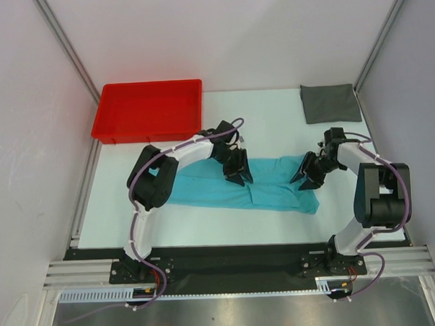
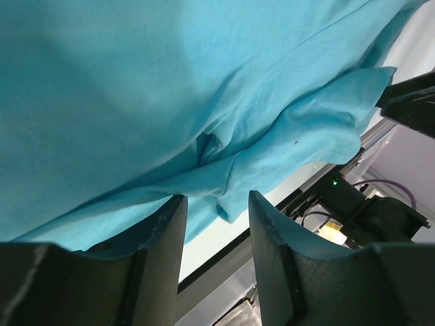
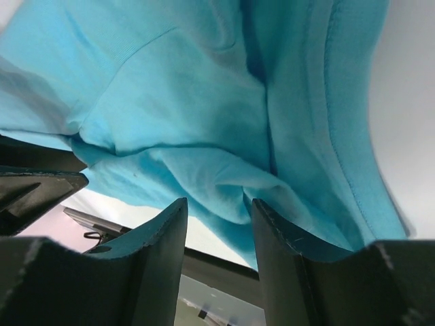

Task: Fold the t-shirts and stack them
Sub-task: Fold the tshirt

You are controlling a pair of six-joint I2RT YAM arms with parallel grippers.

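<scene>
The turquoise t-shirt (image 1: 247, 188) lies on the table as a long rumpled band, running left to right across the middle. My left gripper (image 1: 238, 173) is open just above its middle; in the left wrist view the cloth (image 2: 170, 102) fills the frame beyond my open gripper (image 2: 216, 204). My right gripper (image 1: 305, 178) is open over the shirt's right end; in the right wrist view the bunched cloth (image 3: 204, 115) lies just past my open gripper (image 3: 219, 207). Neither holds cloth. The dark grey t-shirt (image 1: 330, 102) lies folded at the far right corner.
A red plastic tray (image 1: 149, 110) stands at the far left of the table. Grey walls with metal frame posts close in both sides. The black rail with both arm bases runs along the near edge (image 1: 236, 259).
</scene>
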